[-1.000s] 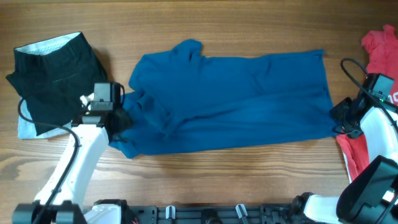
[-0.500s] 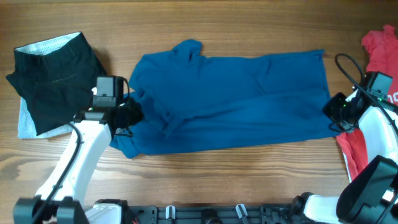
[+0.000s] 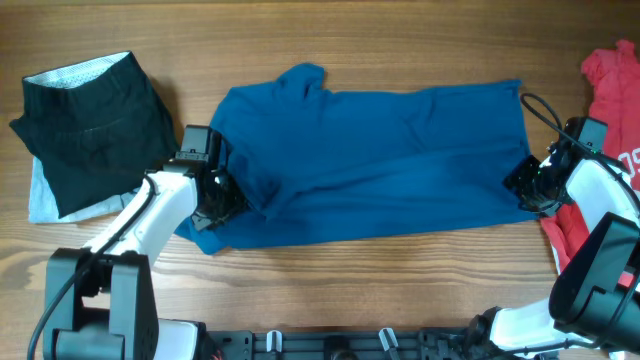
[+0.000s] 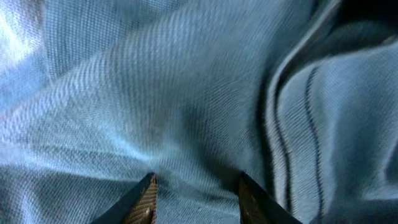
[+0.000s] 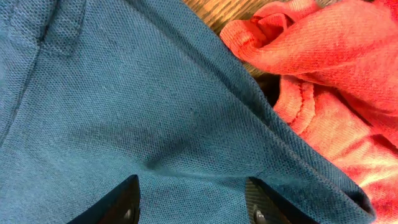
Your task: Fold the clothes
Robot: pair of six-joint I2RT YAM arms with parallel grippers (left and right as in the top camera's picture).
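Note:
The clothes lie on the wooden table. A deep-blue collared shirt (image 3: 380, 160) is spread flat across the middle. My left gripper (image 3: 216, 192) rests on its lower left part, beside a fold. In the left wrist view, the left gripper (image 4: 198, 200) is open, and smooth blue cloth (image 4: 186, 112) lies between the tips. My right gripper (image 3: 524, 185) is at the shirt's lower right edge. In the right wrist view, the right gripper (image 5: 193, 202) is open over flat blue fabric (image 5: 137, 106), close to the red T-shirt (image 5: 323, 68). Neither gripper has cloth pinched.
A black garment (image 3: 90, 130) on a pale cloth (image 3: 40, 195) lies at the far left. The red T-shirt (image 3: 608, 75) is bunched at the right edge, partly under the right arm. Bare wood (image 3: 380, 270) runs along the front.
The left gripper has moved right, from the shirt's left edge onto the cloth. The right gripper has shifted left and slightly down onto the shirt's right edge.

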